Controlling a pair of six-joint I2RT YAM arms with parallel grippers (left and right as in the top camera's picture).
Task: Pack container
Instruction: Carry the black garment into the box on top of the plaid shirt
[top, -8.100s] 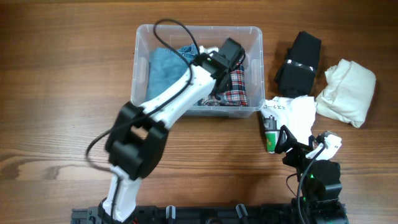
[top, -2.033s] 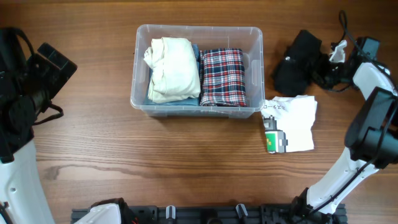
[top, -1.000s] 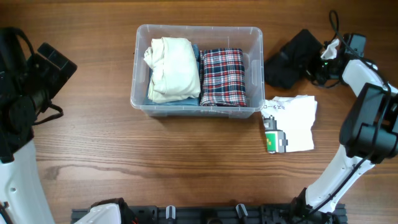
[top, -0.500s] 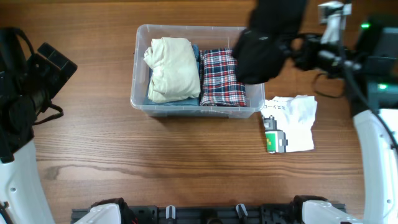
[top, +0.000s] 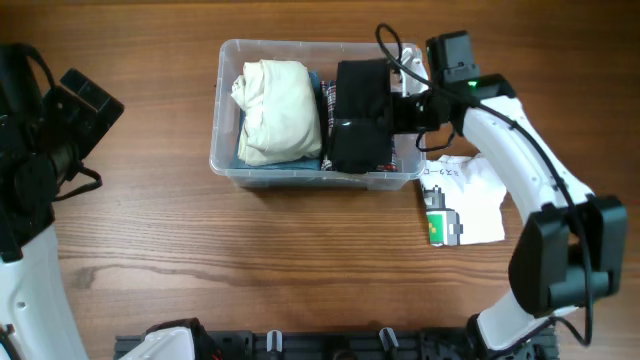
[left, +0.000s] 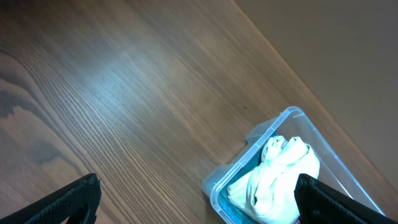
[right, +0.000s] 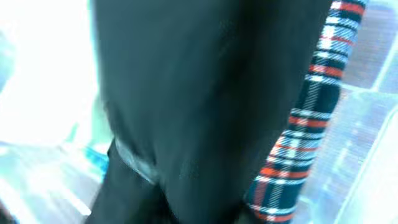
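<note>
The container (top: 216, 163) is a clear bin at the table's centre. In its left half a cream garment (top: 275, 110) lies on blue cloth. A black garment (top: 360, 115) lies over the plaid garment (top: 403, 152) in the right half. My right gripper (top: 412, 108) reaches in over the bin's right wall, at the black garment's right edge. The blurred right wrist view shows black garment (right: 205, 93) and plaid (right: 305, 124), but no fingers. My left gripper (left: 199, 211) is open and empty, high off to the left, and sees the bin's corner (left: 214, 186).
A white cloth (top: 475, 195) with a handwritten label lies on the table right of the bin, under my right arm. A small green and white item (top: 440, 226) sits on its left edge. My left arm (top: 45, 150) stands at the table's left edge.
My right arm has carried the black garment from the table's far right, over the bin's far right corner, down onto the plaid garment. The left arm has not moved.
</note>
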